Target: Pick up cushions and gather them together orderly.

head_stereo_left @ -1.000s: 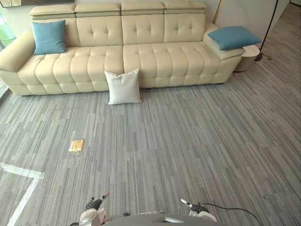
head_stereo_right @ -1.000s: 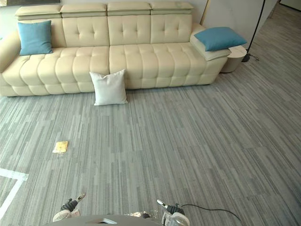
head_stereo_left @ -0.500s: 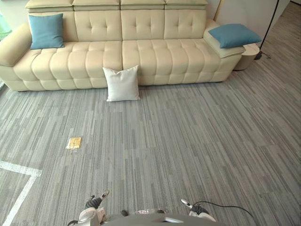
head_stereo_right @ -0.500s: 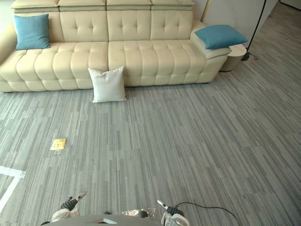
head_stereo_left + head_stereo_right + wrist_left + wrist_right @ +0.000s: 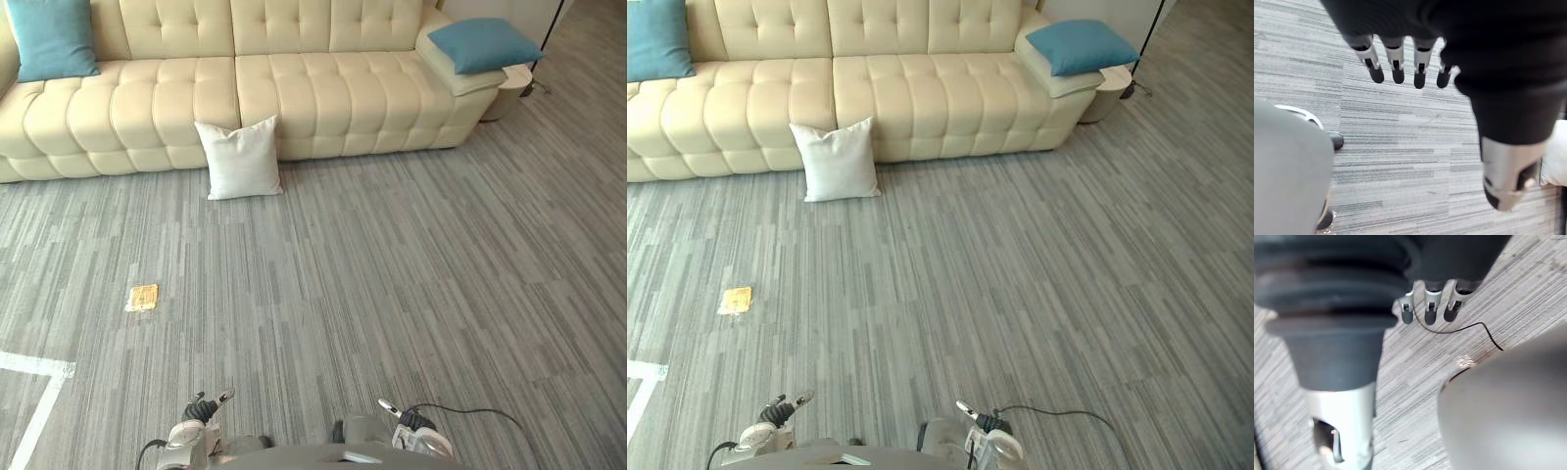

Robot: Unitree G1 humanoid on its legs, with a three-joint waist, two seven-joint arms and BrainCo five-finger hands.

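A white cushion (image 5: 240, 159) leans upright against the front of the cream sofa (image 5: 294, 88), standing on the carpet. One blue cushion (image 5: 53, 37) rests at the sofa's left end, another blue cushion (image 5: 484, 44) lies on its right armrest. My left hand (image 5: 201, 413) hangs low at the bottom of the view, far from the cushions, its fingers (image 5: 1397, 66) straight and holding nothing. My right hand (image 5: 407, 426) hangs likewise at the bottom right, fingers (image 5: 1431, 308) relaxed over the carpet.
A small yellow-brown flat object (image 5: 143, 297) lies on the grey striped carpet at the left. White tape (image 5: 34, 382) marks the floor at the lower left. A round side table (image 5: 509, 88) and a lamp pole stand beyond the sofa's right end.
The whole picture has shifted: the sofa and cushions sit higher and larger, so the camera has moved closer. Both hands hang as before.
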